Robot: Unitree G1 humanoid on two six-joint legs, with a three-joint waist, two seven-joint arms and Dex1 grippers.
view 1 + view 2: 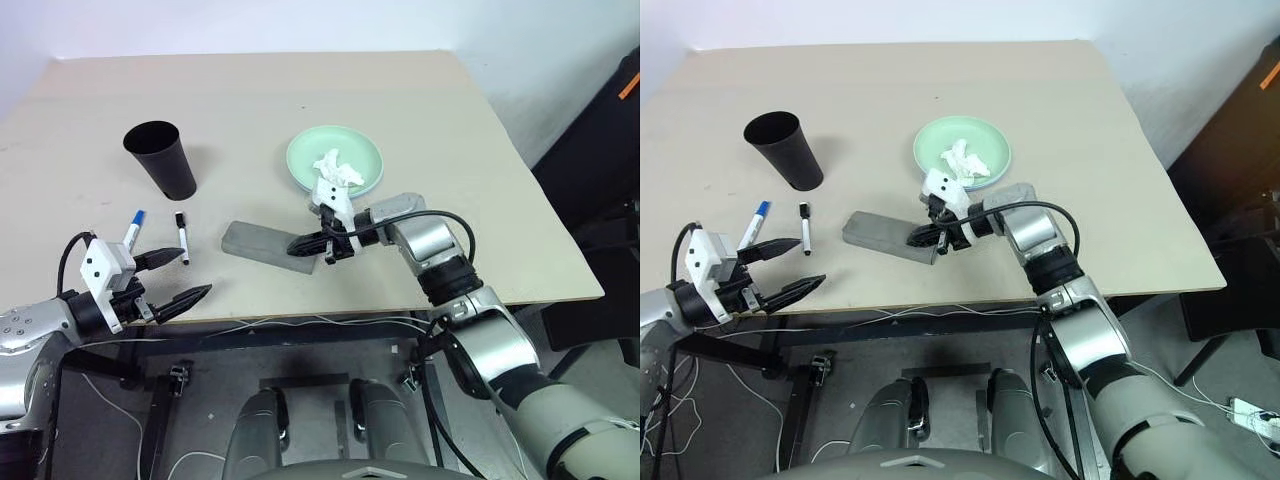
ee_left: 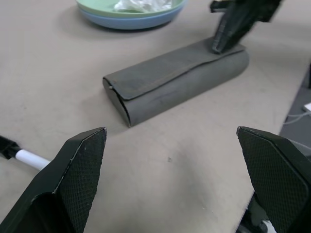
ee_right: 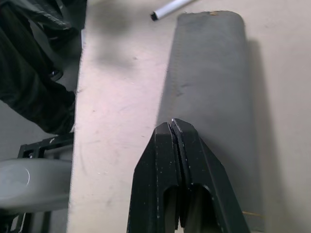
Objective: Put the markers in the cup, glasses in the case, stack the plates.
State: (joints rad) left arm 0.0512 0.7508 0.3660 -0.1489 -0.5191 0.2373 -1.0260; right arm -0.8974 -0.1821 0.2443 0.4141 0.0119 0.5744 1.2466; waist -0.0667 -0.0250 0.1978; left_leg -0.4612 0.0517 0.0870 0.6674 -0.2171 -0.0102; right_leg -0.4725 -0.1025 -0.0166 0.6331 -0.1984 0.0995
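One closed right gripper (image 1: 303,243) atop case (image 1: 262,245)

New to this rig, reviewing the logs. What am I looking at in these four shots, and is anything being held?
It is a humanoid robot with two arms, each ending in a two-fingered black gripper. Two pictures come from its head cameras, looking down over a beige table; the other two come from cameras on each wrist.

On the table: a black cup, two markers lying flat, a closed grey case, and a green plate stacked on a blue plate with a crumpled tissue on top.

The left gripper is open and holds nothing. The right gripper is shut, its tips over the case, holding nothing.
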